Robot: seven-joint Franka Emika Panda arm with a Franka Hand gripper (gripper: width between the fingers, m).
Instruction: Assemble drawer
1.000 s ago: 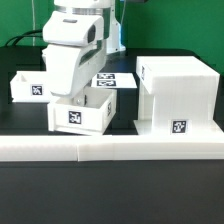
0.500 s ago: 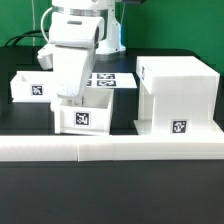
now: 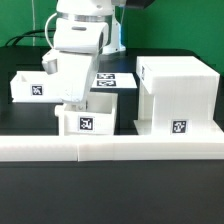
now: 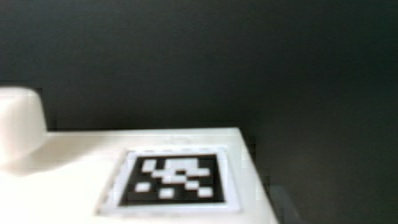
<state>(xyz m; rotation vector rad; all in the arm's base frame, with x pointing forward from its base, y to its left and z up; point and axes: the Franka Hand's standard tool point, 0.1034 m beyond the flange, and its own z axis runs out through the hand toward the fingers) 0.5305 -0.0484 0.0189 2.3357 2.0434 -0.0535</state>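
In the exterior view my gripper (image 3: 72,103) reaches down into a small white drawer tray (image 3: 88,123) and is shut on its wall at the exterior view's left. The tray rests low on the black table, just left of the tall white casing (image 3: 178,95), with a narrow gap between them. A second small tray (image 3: 30,88) stands farther left. The wrist view shows a white tagged face of the held tray (image 4: 175,180) close up. A rounded white part (image 4: 18,130) shows beside it. My fingers are not visible there.
The long low white border rail (image 3: 110,148) runs along the front of the table, just in front of the held tray and the casing. The marker board (image 3: 115,80) lies flat behind my arm, between the left tray and the casing.
My gripper has moved down a little with the small tray in it. The other tray and the casing have not moved.
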